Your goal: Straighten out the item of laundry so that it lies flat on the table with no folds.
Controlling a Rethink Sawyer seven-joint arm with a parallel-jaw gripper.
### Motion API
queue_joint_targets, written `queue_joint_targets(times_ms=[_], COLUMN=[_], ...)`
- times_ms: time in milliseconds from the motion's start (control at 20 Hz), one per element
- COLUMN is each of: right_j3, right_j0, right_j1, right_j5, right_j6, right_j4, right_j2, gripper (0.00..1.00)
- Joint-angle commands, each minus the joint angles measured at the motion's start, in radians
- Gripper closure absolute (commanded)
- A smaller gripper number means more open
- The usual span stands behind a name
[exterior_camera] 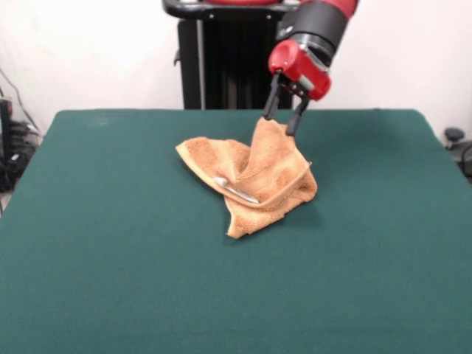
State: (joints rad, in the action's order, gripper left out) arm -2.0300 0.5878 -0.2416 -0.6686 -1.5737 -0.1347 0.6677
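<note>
My end effector sits at the towel's raised peak, fingers either side of it; they're open, not pinched on the cloth. The towel is bunched near mid worktop, toward the far edge, w/ a silver spoon showing in the folds. I'd grip the towel, lift slowly, drag the corner outward, keep tension low so the rest unrolls flat. Count: 1 towel, 1 spoon, 1 arm, 1 worktop.
</note>
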Motion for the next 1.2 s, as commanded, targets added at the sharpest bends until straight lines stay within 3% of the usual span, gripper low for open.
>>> queue_joint_targets(times_ms=[50,500,750,1200], right_j3=[0.044,0.058,0.069,0.146], right_j0=[0.091,0.198,0.174,0.197], right_j1=[0.055,0.104,0.055,0.06], right_j5=[0.225,0.4,0.367,0.54], right_j6=[-0.016,-0.058,-0.123,-0.092], right_j4=[-0.071,-0.069,-0.027,-0.059], right_j2=[0.01,0.095,0.051,0.059], gripper=[0.0,0.0,0.0,0.0])
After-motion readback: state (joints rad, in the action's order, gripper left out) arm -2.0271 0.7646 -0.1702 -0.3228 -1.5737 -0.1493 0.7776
